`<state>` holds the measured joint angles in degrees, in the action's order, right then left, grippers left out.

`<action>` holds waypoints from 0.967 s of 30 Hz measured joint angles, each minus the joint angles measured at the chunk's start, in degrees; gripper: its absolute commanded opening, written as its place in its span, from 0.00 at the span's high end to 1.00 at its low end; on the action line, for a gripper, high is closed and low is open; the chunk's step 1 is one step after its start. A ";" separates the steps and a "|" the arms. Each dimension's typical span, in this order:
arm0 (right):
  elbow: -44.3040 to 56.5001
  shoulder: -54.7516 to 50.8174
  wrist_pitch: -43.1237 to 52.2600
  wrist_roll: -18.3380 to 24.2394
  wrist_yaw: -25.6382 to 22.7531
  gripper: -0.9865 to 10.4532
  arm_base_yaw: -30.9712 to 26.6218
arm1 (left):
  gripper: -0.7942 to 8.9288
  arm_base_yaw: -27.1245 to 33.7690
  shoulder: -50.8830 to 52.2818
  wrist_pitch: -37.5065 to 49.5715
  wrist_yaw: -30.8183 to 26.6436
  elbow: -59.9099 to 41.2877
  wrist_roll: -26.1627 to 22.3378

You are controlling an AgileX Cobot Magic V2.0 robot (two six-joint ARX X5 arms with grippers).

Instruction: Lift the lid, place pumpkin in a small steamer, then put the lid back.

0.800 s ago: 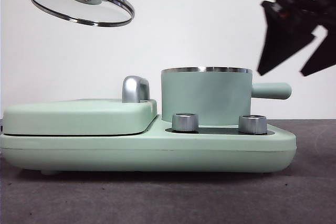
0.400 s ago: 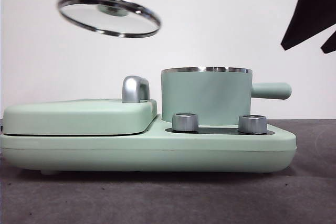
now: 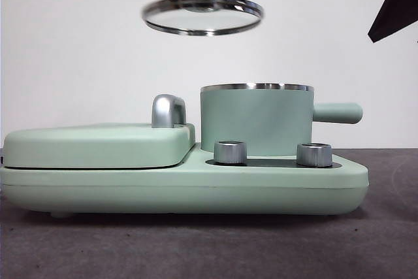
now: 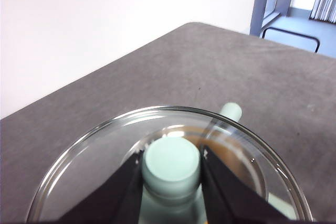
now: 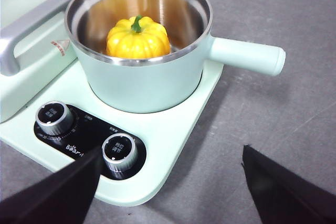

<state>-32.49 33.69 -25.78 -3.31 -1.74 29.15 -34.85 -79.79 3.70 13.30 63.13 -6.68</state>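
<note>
Since the earlier frames the lid (image 3: 202,16) has travelled from the upper left toward the middle and now hangs nearly level above the left part of the small steamer (image 3: 256,121), well clear of its rim, while the other dark arm has pulled back to the top right corner. Nearest in the front view, the grey counter (image 3: 196,246) carries the wide mint-green cooker base (image 3: 183,187), with two steel dials (image 3: 230,151) standing along its near edge in front of the steamer. In the right wrist view the black panel around those dials bears small white print, of which only "Bear" can be read; the rest is too fine to tell. Left of the steamer lies the flat grill cover (image 3: 98,143) with its steel handle (image 3: 167,110) rising at its right end. The steamer sits on the right half of the base, its stubby handle pointing right. The pumpkin (image 5: 138,38) rests inside on the steel floor, stem up. The right claw (image 5: 168,187) hovers over the counter near the dials, jaws spread wide and holding nothing. The left claw (image 4: 171,166) is clenched on the lid's mint-green knob, one jaw pressed on each side, with the steamer's handle showing blurred through the glass.
</note>
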 measured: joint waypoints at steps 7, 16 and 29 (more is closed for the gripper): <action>0.00 -0.35 -0.63 -0.02 0.00 0.56 0.00 | 0.91 -1.70 -7.06 2.82 -0.11 2.05 2.01; 0.00 -0.33 -0.74 -0.04 0.04 0.56 0.00 | 0.91 -3.30 -13.81 5.86 -0.11 7.87 2.23; 0.00 -0.33 -0.76 -0.04 0.02 0.56 0.00 | 0.91 -3.32 -17.97 10.08 -0.13 7.87 0.81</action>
<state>-32.49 33.36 -26.55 -3.36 -1.72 29.15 -38.17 -97.76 13.78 13.17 71.00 -5.87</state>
